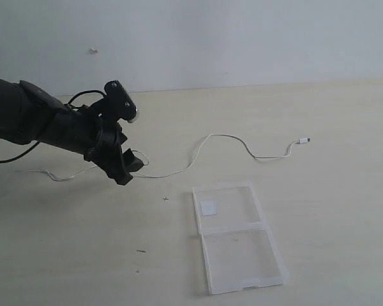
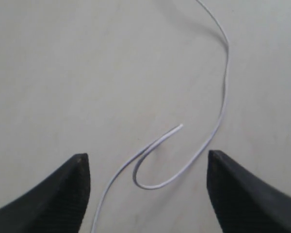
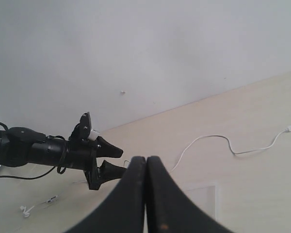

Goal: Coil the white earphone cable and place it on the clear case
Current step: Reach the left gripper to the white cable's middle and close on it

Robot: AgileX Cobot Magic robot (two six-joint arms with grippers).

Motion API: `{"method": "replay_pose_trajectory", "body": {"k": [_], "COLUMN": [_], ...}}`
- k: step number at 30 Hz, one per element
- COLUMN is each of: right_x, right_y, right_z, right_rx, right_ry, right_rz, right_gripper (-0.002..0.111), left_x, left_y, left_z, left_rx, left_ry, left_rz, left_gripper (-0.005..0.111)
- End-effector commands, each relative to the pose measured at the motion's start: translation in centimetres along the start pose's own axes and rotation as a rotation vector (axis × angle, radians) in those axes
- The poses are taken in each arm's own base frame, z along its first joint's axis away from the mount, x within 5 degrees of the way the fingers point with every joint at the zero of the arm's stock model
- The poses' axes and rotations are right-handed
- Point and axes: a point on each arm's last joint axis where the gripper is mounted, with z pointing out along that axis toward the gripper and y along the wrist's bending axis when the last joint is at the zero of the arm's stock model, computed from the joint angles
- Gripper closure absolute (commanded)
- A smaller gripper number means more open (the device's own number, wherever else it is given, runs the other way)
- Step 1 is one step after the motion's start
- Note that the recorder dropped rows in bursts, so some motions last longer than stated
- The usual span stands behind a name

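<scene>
Left pincer (image 1: 131,171): spread wide and low over the counter (image 1: 332,127); nothing is pinched.
Between the jaws: a small hairpin bend of the white earphone cable (image 2: 226,73) is seen lying loose on the counter.
Right pincer (image 3: 146,162): pressed together, empty, well apart from the cable.
Cable run: stretched from the left pincer toward 3 o'clock in slack waves to the plug (image 1: 304,140); a fainter tail is laid toward 9 o'clock.
Handling: judged very light, limp and thin, easily slipped or dragged; gentle force is advised.
Hold: the bend is judged best, both strands pinched together.
Clear case (image 1: 236,255): laid open at 4 o'clock of the left pincer, untouched by the cable.
</scene>
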Motion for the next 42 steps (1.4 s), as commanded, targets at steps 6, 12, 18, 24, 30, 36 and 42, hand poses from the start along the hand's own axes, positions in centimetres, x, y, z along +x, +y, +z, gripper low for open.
{"method": "replay_pose_trajectory", "body": {"k": [6,12,18,24,30,36,42], "right_x": [0.0,0.0,0.0,0.0,0.0,0.1,0.1], "right_y": [-0.1,-0.1,-0.1,-0.1,-0.1,-0.1,-0.1], "right_z": [0.1,0.1,0.1,0.1,0.1,0.1,0.1], "right_rx": [0.007,0.007,0.007,0.007,0.007,0.006,0.006], "right_ry": [-0.006,-0.006,-0.006,-0.006,-0.006,0.001,0.001], "right_rz": [-0.001,-0.001,-0.001,-0.001,-0.001,-0.001,-0.001], "right_gripper": [0.108,0.108,0.108,0.108,0.108,0.108,0.108], "left_x": [0.0,-0.3,-0.6,-0.4,-0.8,-0.4,0.1], "left_y": [0.3,0.8,0.9,1.0,1.1,0.9,0.6], "left_z": [1.0,0.9,1.0,1.5,1.9,2.7,3.5], "left_rx": [-0.035,-0.063,-0.06,-0.056,-0.05,-0.029,-0.003], "left_ry": [0.011,0.003,-0.006,0.0,-0.011,0.0,0.013], "left_rz": [0.003,0.004,0.0,-0.002,0.002,-0.002,-0.006], "left_gripper": [0.04,0.041,0.041,0.041,0.041,0.041,0.057]}}
